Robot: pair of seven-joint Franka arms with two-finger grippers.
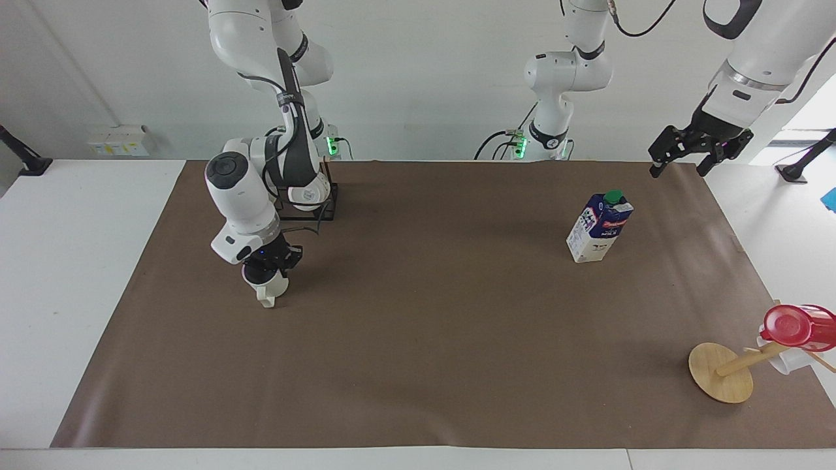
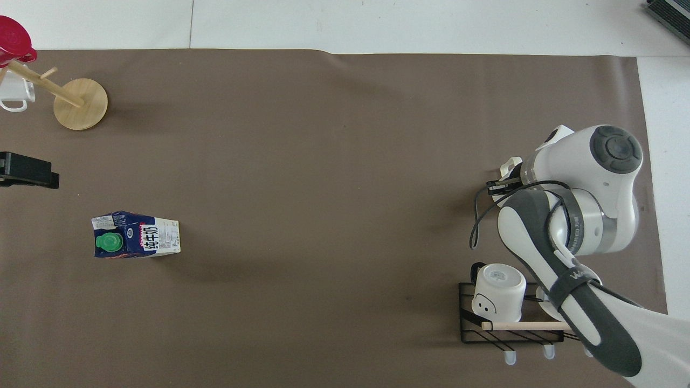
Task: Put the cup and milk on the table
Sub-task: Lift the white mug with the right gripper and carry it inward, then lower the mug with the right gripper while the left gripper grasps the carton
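Right gripper (image 1: 269,266) clamps cup (image 1: 268,282) near mat edge; left gripper (image 1: 680,161) spread wide.

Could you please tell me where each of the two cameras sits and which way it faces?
Facing view: high across the table, looking at the robots; both arms show, right gripper shut on the cup, left gripper open.
Overhead view: above the robots' end, looking down; right arm only, left gripper at the edge.
Shared: milk, mat.

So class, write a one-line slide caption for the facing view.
Right tool shut on the cream mug, upright with its handle toward the camera; milk carton upright on the brown mat; left tool waits open.
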